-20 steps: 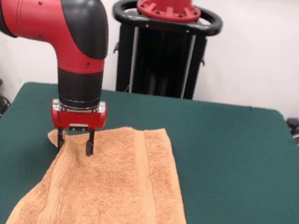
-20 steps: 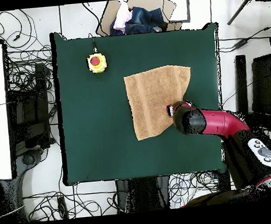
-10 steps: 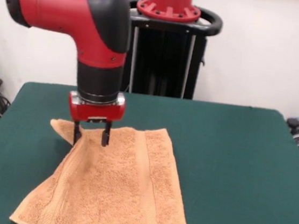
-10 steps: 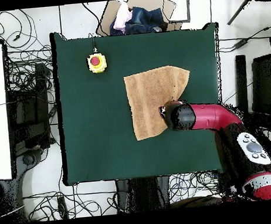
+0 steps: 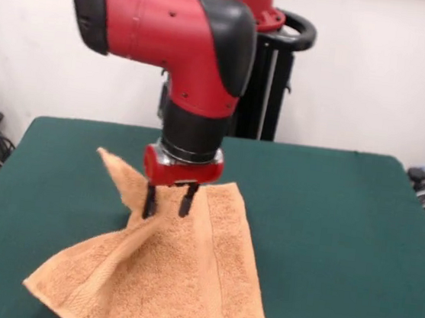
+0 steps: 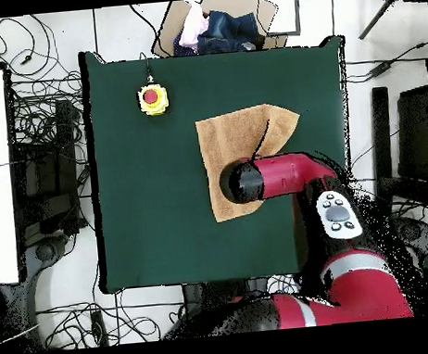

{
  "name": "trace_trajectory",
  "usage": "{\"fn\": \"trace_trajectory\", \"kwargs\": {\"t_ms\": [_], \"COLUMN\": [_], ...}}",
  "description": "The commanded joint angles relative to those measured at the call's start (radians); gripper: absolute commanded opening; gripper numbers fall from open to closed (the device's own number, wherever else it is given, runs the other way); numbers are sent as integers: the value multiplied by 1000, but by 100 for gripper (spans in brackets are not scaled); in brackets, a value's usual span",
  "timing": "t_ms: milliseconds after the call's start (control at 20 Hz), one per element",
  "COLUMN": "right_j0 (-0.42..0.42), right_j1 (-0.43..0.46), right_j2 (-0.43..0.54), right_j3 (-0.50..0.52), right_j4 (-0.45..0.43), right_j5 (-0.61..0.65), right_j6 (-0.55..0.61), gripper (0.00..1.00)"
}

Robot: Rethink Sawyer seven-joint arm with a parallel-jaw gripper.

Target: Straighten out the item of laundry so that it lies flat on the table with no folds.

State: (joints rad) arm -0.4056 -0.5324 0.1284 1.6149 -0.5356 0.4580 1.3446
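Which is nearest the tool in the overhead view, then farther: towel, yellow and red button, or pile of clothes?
From the tool:
1. Towel, right under it.
2. Yellow and red button, on the table toward the upper left.
3. Pile of clothes, beyond the table's top edge.

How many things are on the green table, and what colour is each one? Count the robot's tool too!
Orange-tan: 1, the towel
Yellow with a red top: 1, the button box
Red with black fingers: 1, the tool, held over the towel
Total: 3, on the green table
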Motion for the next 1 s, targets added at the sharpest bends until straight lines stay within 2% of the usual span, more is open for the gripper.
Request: {"fn": "trace_trajectory", "kwargs": {"t_ms": [50,450,1000], "right_j0": [-43,-137,-162], "right_j1": [58,62,74], "right_j2": [5,68,83], "right_j3": [15,42,29], "right_j4": [-11,-23,-41], "right_j5": [-85,-130,-126], "right_j6": [130,54,28], "gripper": [100,100,100]}}
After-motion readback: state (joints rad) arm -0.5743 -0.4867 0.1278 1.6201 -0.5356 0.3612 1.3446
